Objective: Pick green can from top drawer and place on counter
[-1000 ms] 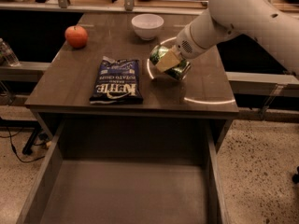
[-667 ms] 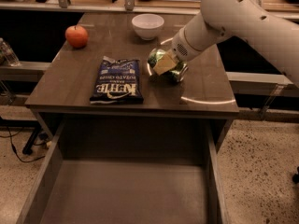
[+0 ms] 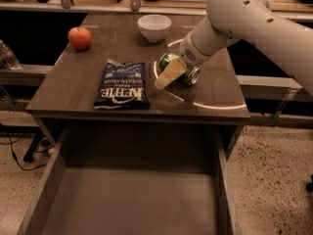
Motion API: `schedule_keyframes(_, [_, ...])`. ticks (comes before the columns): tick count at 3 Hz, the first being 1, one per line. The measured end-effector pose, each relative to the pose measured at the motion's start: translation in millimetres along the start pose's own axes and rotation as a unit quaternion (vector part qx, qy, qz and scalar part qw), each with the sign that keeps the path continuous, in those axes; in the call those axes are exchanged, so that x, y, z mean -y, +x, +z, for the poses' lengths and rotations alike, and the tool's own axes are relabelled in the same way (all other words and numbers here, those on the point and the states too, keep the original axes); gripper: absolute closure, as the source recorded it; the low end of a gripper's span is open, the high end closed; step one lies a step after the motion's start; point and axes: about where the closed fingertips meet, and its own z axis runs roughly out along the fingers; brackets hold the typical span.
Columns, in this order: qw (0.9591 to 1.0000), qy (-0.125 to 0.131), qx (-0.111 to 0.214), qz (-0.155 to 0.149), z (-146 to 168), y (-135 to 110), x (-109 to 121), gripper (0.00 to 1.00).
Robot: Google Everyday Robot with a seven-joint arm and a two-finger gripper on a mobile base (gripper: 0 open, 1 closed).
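Green can (image 3: 170, 61), on tabletop (image 3: 88, 89).
Lying sideways, under open hand (image 3: 169, 72); chip bag (image 3: 122, 84) just beside hand; top drawer (image 3: 132, 204) open below hand.

One can (image 3: 169, 61) under open fingers (image 3: 170, 73), one bag (image 3: 122, 84), apple (image 3: 79, 37), bowl (image 3: 154, 27)

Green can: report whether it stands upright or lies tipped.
Tipped: the green can lies sideways, silver end facing right, under the open gripper, on the counter.
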Motion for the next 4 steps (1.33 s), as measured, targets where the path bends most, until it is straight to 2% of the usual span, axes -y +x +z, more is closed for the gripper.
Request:
schedule_keyframes(1, [1.0,0.001,-0.001,0.002,-6.1,4.0,1.8,0.0])
schedule_keyframes(2, [0.9998,-0.007,0.015,0.009,-52.0,13.1,13.2,0.0])
schedule_keyframes(3, [0.9984,-0.008,0.054,0.019,-140.4,23.1,37.6,0.0])
schedule_keyframes(4, [0.9945,0.025,0.099,0.023,-235.7,23.5,63.8,0.0])
